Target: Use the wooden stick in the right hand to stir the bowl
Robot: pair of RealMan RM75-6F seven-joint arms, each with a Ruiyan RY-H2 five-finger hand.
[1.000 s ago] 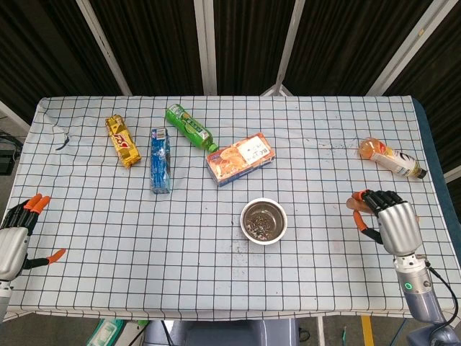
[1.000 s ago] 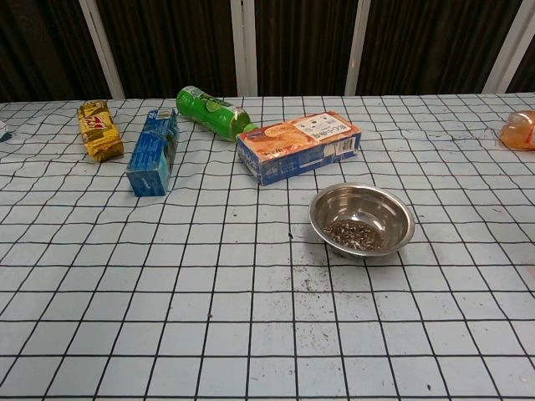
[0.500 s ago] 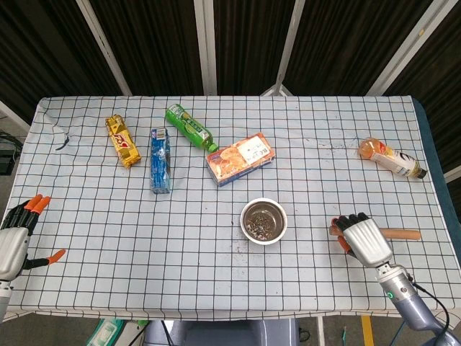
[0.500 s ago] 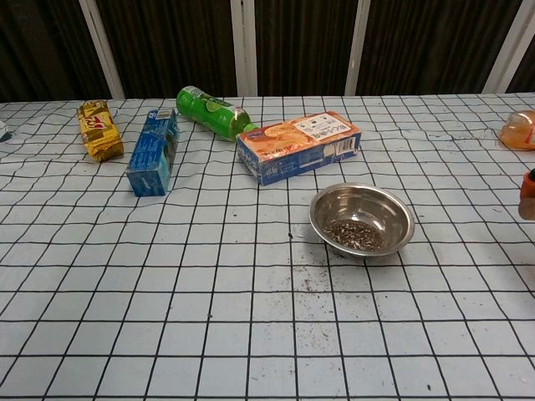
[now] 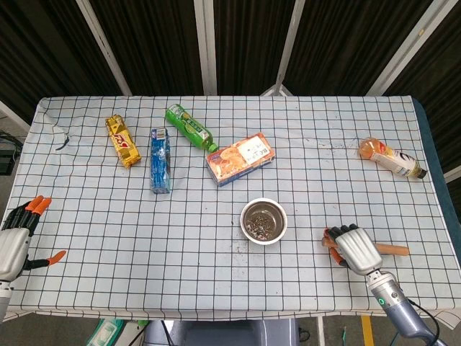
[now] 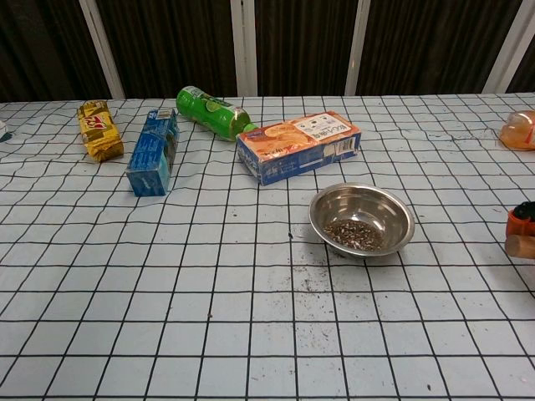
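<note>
Fingers [image 5: 337,234] of our right hand [image 5: 354,246] were curled around the wooden stick [image 5: 392,250], a smooth round rod whose free end stuck out of the fist toward three o'clock, lying low over the worktop [image 5: 144,223]. We saw the metallic back of that hand with its orange-tipped fingers wrapped under; in the chest view only an orange and black sliver of it [image 6: 522,225] showed at the right edge, so the grip could be read only from the head view.

Well apart from us at nine o'clock of the hand stood the bowl [image 5: 263,220], a round polished steel dish with a thin rolled rim, holding a scatter of dark and pale crumbs; a few specks lay on the cloth just below it. The stick was outside the bowl, not touching it.

Our left hand [image 5: 16,241] hung at the worktop's eight o'clock corner, its orange-tipped fingers spread and holding nothing.

On the gridded white cloth lay a crinkled gold foil packet [image 5: 122,140], a flat blue carton [image 5: 160,160], a green plastic bottle [image 5: 190,127] on its side, an orange rectangular cardboard box [image 5: 240,158], and, far off at two o'clock, a clear bottle [image 5: 391,158] of amber liquid, also on its side.
</note>
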